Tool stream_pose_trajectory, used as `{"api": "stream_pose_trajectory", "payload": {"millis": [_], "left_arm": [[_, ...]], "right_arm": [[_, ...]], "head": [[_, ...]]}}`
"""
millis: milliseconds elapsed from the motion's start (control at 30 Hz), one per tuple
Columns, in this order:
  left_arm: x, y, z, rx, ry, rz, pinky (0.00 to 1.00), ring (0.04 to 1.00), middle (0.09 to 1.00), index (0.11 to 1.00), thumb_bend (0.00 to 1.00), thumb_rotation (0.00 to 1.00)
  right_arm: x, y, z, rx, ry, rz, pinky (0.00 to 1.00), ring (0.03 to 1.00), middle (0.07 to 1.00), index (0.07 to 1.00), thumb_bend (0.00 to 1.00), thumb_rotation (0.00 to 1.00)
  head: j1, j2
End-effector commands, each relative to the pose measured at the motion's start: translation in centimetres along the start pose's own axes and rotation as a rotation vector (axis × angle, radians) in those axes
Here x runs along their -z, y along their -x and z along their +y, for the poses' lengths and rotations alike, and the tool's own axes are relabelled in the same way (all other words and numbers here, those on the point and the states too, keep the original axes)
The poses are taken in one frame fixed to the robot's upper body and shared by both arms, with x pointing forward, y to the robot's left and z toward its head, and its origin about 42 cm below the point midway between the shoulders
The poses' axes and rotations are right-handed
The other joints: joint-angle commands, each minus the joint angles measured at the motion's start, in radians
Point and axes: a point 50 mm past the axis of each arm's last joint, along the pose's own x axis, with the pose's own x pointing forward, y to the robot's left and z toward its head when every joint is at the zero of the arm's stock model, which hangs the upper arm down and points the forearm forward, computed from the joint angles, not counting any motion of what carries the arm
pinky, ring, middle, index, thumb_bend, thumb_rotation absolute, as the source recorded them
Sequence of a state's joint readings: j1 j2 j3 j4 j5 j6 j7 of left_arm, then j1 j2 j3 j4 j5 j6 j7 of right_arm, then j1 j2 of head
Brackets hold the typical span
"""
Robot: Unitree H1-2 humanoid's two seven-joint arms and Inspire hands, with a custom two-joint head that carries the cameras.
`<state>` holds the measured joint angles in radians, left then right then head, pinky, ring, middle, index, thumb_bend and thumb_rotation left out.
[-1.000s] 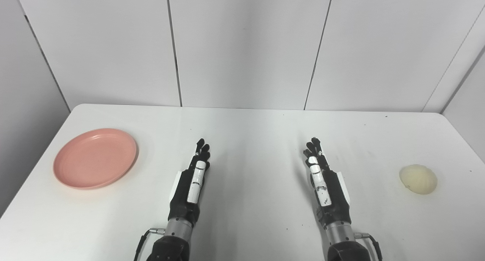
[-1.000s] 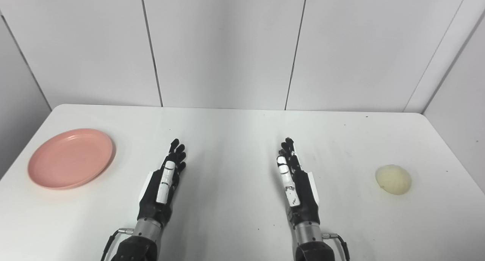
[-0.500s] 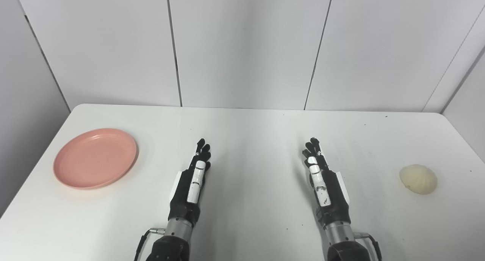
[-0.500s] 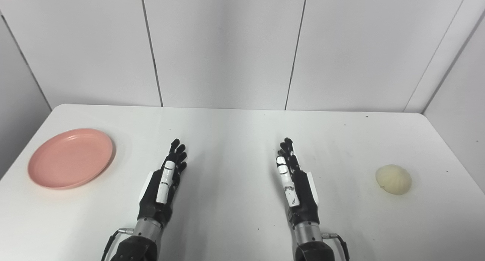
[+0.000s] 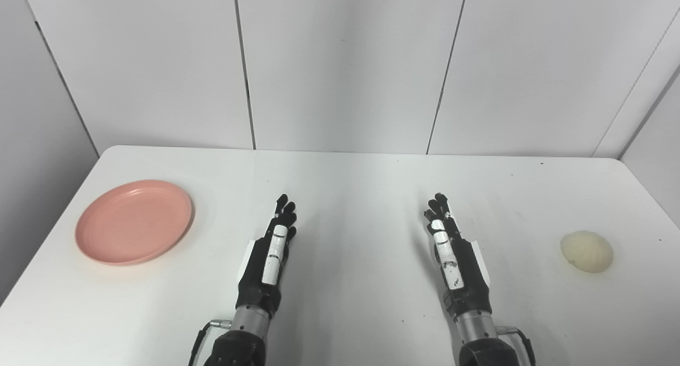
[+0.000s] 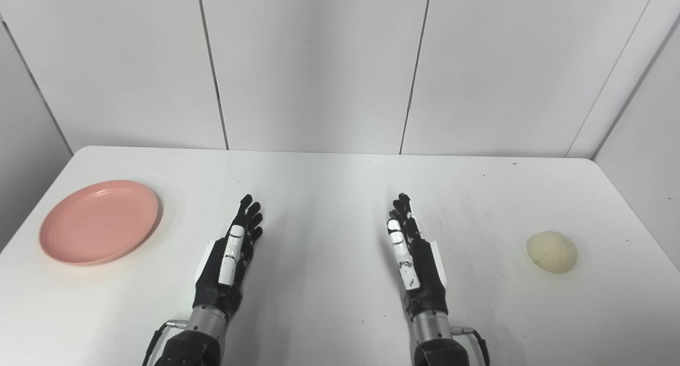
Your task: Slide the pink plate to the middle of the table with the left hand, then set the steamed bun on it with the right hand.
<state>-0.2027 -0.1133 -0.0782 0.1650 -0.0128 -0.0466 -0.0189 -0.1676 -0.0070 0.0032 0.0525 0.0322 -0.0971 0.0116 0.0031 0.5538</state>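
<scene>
The pink plate lies flat near the left edge of the white table, with nothing on it. A pale steamed bun rests near the right edge. My left hand is stretched out flat and open near the front middle, well to the right of the plate and apart from it. My right hand is likewise open with fingers extended forward, a good distance left of the bun. Neither hand holds anything.
White wall panels rise right behind the table's far edge. Side walls rise beside the table's left and right edges close to the plate and the bun.
The right hand has stayed in place. The left hand, plate and bun have not moved.
</scene>
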Motion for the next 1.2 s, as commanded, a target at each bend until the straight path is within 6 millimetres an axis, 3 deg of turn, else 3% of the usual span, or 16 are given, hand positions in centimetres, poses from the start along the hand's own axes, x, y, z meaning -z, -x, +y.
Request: {"api": "stream_pose_trajectory", "payload": {"millis": [0, 1167], "left_arm": [[0.89, 0.33, 0.58, -0.011, -0.011, 0.014, 1.0, 1.0, 1.0, 1.0, 0.61, 1.0], [0.8, 0.41, 0.62, 0.012, 0.008, 0.037, 1.0, 1.0, 1.0, 1.0, 0.64, 1.0]], "right_arm": [[-0.32, -0.09, 0.06, -0.006, 0.003, -0.02, 1.0, 0.964, 0.969, 0.98, 0.57, 0.91], [-0.3, -0.11, 0.03, -0.008, -0.001, -0.022, 1.0, 0.963, 0.97, 0.983, 0.54, 0.89]], "head": [[0.0, 0.001], [-0.001, 0.003]]}}
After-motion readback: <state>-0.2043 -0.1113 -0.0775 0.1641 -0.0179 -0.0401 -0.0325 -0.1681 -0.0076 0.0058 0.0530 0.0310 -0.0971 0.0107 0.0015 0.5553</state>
